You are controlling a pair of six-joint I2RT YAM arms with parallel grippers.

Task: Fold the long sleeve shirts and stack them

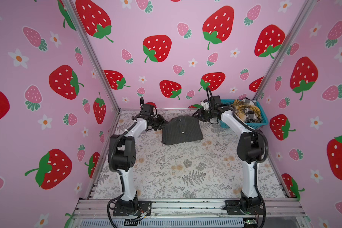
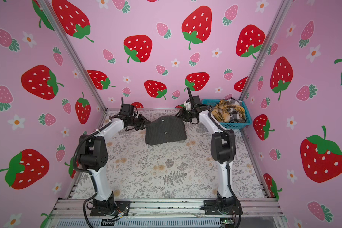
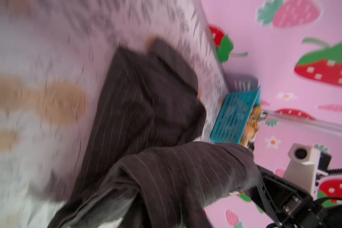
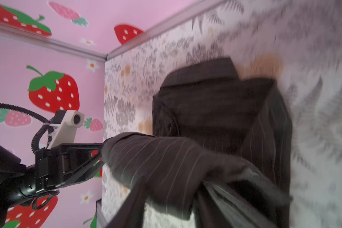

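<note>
Both top views show one folded charcoal shirt (image 1: 182, 131) mid-frame. Its far edge runs between the left gripper (image 1: 163, 124) and right gripper (image 1: 196, 116), one at each corner, equally near. Both sets of jaws seem parted, though the wrist views are blurred. At right, one basket (image 1: 255, 125) holds a mustard plaid shirt (image 1: 243, 110) and a check shirt (image 1: 251, 116).

The folded shirt (image 1: 182, 131) lay at the far middle of the table (image 1: 176, 173), the left gripper (image 1: 163, 125) just beside its far left corner and the right gripper (image 1: 196, 116) at its far right corner, while the basket (image 1: 261, 124) in the table's far right corner held the other shirts (image 1: 245, 112).
</note>
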